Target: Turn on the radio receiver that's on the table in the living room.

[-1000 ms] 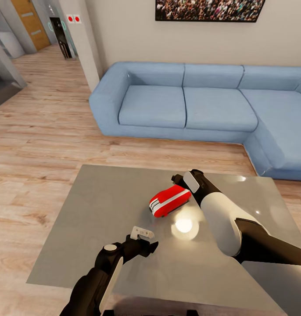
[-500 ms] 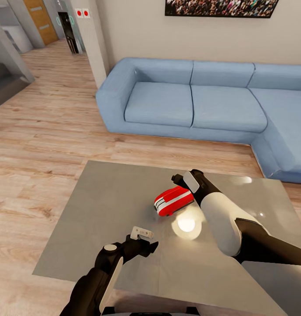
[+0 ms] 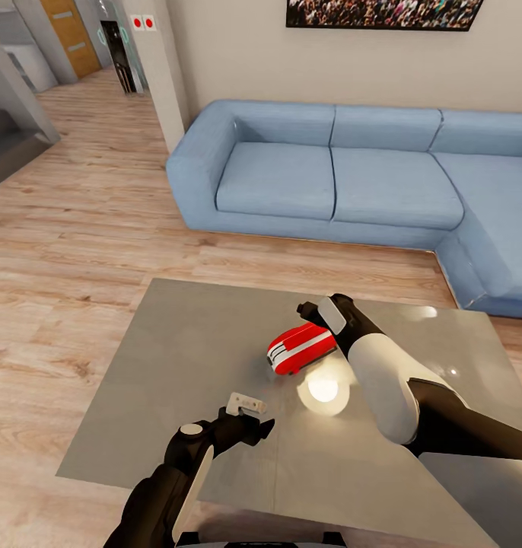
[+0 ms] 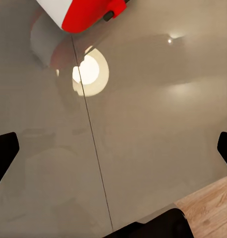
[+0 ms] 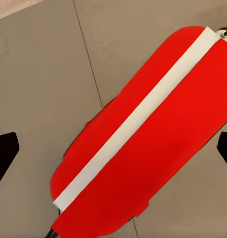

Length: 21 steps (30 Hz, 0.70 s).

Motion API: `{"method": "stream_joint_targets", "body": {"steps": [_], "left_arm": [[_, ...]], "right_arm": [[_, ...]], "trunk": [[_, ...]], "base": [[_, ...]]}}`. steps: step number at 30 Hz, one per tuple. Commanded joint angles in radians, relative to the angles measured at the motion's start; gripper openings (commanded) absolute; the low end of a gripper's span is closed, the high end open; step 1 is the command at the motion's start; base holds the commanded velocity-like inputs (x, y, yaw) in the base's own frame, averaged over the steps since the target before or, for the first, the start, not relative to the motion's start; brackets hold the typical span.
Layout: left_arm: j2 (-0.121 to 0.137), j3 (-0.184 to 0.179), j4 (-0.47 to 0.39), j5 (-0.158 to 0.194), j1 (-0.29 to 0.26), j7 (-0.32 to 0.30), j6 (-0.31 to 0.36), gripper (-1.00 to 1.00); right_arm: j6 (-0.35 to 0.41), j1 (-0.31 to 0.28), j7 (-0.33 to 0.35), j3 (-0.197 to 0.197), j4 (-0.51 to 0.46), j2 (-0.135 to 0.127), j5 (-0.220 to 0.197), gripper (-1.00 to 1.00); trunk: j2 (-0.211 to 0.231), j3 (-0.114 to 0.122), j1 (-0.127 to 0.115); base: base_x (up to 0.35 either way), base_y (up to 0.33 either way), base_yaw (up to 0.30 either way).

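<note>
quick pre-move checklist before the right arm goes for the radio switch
1. Radio receiver lies on the table, not near an edge: ok.
2. Right gripper centred over the radio: ok; red body with white stripe sits between its fingers.
3. Right fingers apart: ok, tips at both picture edges.
4. Contact with the radio: cannot tell.
5. Switch or dial in sight: not ok; only the striped side shows.
6. Left gripper out of the way: ok, over bare table nearer the robot, fingers apart.

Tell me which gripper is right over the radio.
The right gripper, open above the red radio receiver; the left gripper hovers over bare table nearer the robot.
</note>
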Motion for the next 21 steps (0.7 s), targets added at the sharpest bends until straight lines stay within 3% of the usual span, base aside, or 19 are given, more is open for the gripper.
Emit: {"method": "stream_joint_targets", "body": {"steps": [1, 5, 10, 21], "left_arm": [[0.000, 0.000, 0.000, 0.000, 0.000, 0.000, 0.000, 1.00], [0.000, 0.000, 0.000, 0.000, 0.000, 0.000, 0.000, 1.00], [0.000, 0.000, 0.000, 0.000, 0.000, 0.000, 0.000, 1.00], [0.000, 0.000, -0.001, 0.000, 0.000, 0.000, 0.000, 1.00]], "right_arm": [[0.000, 0.000, 0.003, -0.002, 0.000, 0.000, -0.001, 1.00], [-0.001, 0.000, 0.008, -0.005, 0.000, 0.000, -0.035, 1.00], [-0.002, 0.000, 0.003, -0.005, 0.000, 0.000, -0.132, 1.00], [-0.009, 0.000, 0.000, -0.006, 0.001, 0.000, -0.164, 1.00]], "trunk": [[0.000, 0.000, 0.000], [0.000, 0.000, 0.000], [0.000, 0.000, 0.000], [0.000, 0.000, 0.000]], "base": [[0.000, 0.000, 0.000], [0.000, 0.000, 0.000], [0.000, 0.000, 0.000], [0.000, 0.000, 0.000]]}}
